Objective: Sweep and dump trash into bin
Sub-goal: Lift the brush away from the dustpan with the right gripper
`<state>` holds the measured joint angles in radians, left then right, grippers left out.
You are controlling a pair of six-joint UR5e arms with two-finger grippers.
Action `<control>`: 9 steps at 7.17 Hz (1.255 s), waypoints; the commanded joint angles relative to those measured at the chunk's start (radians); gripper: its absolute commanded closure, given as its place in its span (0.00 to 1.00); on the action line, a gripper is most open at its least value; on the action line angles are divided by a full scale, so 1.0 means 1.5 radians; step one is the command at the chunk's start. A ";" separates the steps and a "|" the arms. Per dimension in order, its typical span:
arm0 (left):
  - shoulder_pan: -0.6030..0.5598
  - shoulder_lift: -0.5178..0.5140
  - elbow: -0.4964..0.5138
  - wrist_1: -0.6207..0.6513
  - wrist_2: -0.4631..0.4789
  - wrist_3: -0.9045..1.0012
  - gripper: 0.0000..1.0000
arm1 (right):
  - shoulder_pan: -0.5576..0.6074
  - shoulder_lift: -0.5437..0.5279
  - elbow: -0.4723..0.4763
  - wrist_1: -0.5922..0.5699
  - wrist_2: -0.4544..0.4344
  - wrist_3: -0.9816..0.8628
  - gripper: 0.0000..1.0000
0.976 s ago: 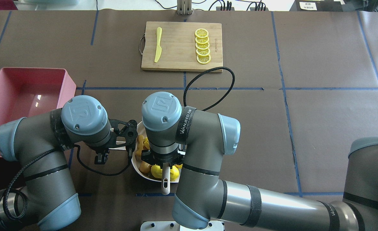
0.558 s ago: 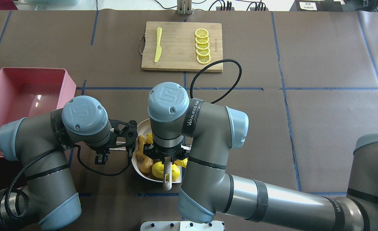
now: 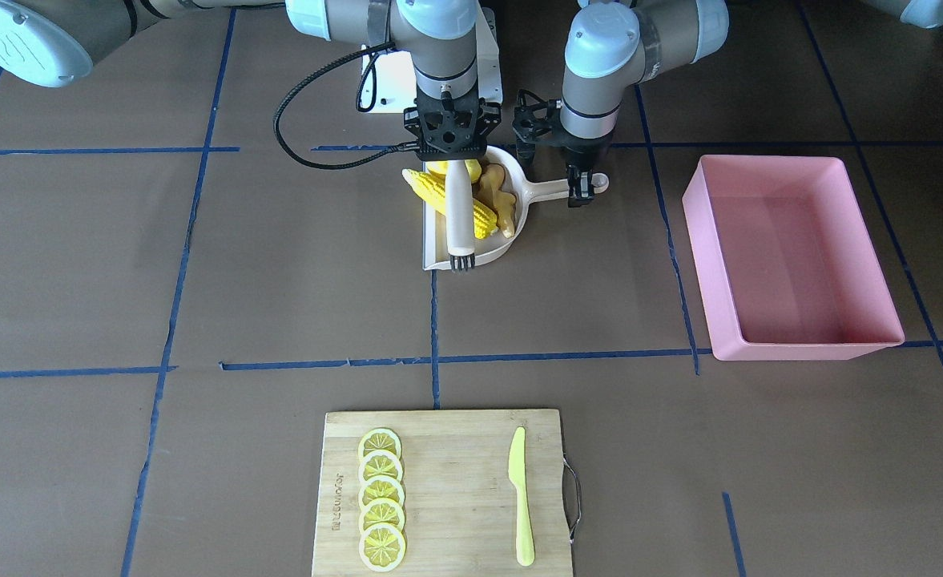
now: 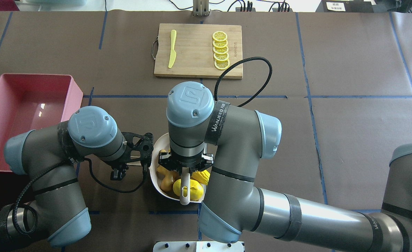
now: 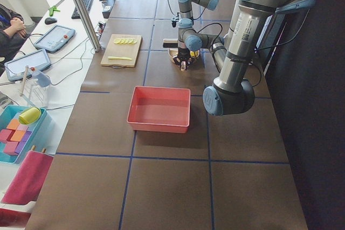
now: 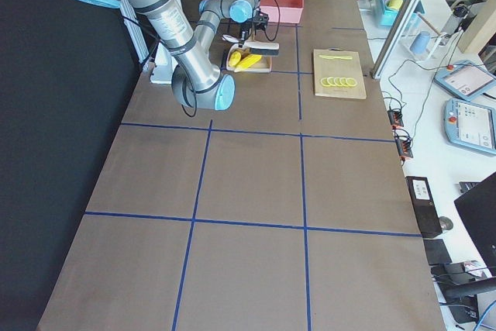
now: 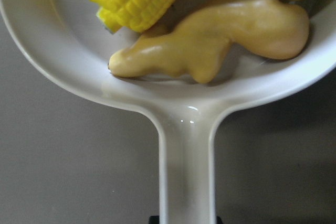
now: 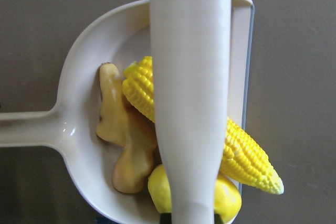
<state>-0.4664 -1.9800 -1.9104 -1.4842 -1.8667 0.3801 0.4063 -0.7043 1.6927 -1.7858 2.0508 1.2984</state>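
Observation:
A beige dustpan (image 3: pixel 436 244) holds the trash: a corn cob (image 3: pixel 429 187), a yellow oval lump (image 4: pixel 195 190) and a tan ginger root (image 3: pixel 501 206). All three show in the right wrist view: corn (image 8: pixel 247 156), lump (image 8: pixel 228 198), ginger (image 8: pixel 123 145). My left gripper (image 3: pixel 581 191) is shut on the dustpan's handle (image 7: pixel 186 171). My right gripper (image 3: pixel 452 156) is shut on a beige brush (image 3: pixel 460 220) that lies over the pan (image 8: pixel 191 77). The pink bin (image 4: pixel 23 112) stands empty to my left, apart from the pan.
A wooden cutting board (image 4: pixel 195 50) at the far middle carries several lemon slices (image 4: pixel 221 50) and a yellow-green plastic knife (image 4: pixel 172 48). My right arm's cable (image 4: pixel 248 80) loops over the table towards the board. Blue tape lines cross the brown table cover.
My right arm has risen a little, lifting the brush with it over the pan. The left arm and dustpan have shifted slightly. The trash stays in the pan.

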 commanded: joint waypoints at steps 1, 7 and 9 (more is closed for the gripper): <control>0.000 0.001 0.004 -0.015 -0.025 -0.001 0.99 | 0.021 -0.007 0.041 -0.026 0.014 -0.001 1.00; -0.019 0.026 0.004 -0.098 -0.113 -0.002 1.00 | 0.105 -0.092 0.153 -0.044 0.050 -0.017 1.00; -0.033 0.026 0.003 -0.105 -0.145 -0.002 1.00 | 0.115 -0.114 0.162 -0.044 0.049 -0.036 1.00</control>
<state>-0.5015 -1.9417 -1.9048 -1.6343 -2.0525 0.3776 0.5692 -0.8564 1.9263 -1.8515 2.1255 1.2590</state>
